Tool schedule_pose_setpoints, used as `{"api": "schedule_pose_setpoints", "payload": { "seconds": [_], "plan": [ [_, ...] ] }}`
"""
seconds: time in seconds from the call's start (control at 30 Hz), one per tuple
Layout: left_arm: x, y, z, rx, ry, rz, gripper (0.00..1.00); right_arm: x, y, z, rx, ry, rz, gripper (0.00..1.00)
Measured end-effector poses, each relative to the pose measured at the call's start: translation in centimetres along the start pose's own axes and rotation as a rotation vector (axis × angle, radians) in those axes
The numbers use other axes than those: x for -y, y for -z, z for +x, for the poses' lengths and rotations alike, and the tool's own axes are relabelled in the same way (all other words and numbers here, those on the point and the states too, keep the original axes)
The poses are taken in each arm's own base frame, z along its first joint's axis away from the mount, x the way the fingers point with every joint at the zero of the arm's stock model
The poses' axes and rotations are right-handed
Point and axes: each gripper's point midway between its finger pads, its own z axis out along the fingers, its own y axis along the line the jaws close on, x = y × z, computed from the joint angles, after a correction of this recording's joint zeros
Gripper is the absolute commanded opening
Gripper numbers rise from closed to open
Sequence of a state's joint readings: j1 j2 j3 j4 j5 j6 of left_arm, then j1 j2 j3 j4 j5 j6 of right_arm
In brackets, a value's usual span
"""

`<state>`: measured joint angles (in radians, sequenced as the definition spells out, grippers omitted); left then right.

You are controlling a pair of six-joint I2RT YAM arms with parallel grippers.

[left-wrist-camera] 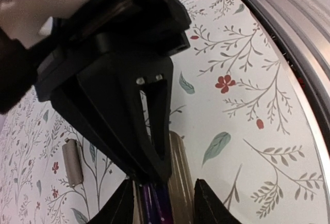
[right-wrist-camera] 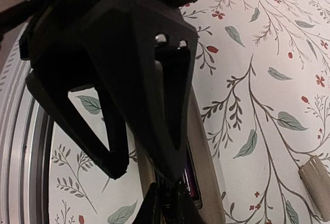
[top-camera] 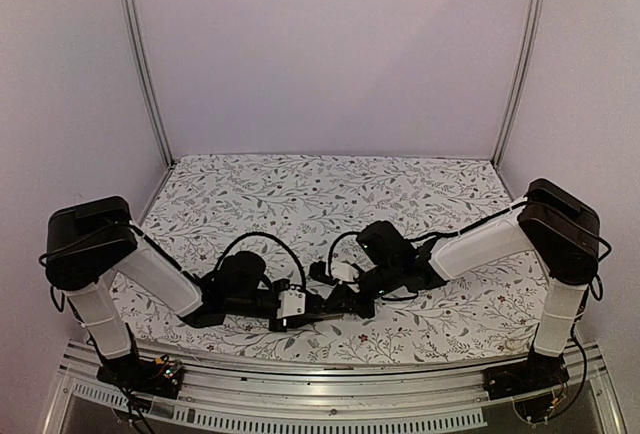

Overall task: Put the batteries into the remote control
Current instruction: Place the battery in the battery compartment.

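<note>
Floral worktop (top-camera: 300, 184): my left gripper (left-wrist-camera: 166, 206) straddles the long edges of the remote control (left-wrist-camera: 180, 177), which lies back up near the front rail. My right gripper (right-wrist-camera: 166, 203) is closed, its tips down in the recess against a purple battery (right-wrist-camera: 191, 180), and the grey cover (left-wrist-camera: 72, 162) lies loose beside. Risk: an off-axis push could pop the battery out or twist the remote, which my left gripper does not hold yet, and the closed tips hide whether the battery is seated.
</note>
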<state>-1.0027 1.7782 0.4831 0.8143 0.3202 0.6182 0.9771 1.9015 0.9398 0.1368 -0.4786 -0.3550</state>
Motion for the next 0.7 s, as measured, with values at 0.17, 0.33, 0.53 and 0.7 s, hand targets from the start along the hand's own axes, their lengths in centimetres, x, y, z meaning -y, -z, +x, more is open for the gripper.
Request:
{"api": "schedule_pose_setpoints", "payload": {
  "seconds": [0.17,0.33,0.53,0.7],
  "plan": [
    [1.9,0.9,2.2,-0.096,0.033,0.046,0.35,0.0,0.0,0.0,0.005,0.003,0.0,0.08],
    [1.8,0.9,2.3,-0.117,0.061,0.036,0.38,0.0,0.0,0.0,0.007,0.005,0.002,0.09],
    [1.8,0.7,2.3,-0.116,0.023,0.028,0.4,0.0,0.0,-0.1,0.008,0.006,0.004,0.13],
    [1.5,0.3,2.2,-0.102,-0.02,0.008,0.33,0.0,-0.2,-0.1,0.006,0.014,0.015,0.16]
  ]
}}
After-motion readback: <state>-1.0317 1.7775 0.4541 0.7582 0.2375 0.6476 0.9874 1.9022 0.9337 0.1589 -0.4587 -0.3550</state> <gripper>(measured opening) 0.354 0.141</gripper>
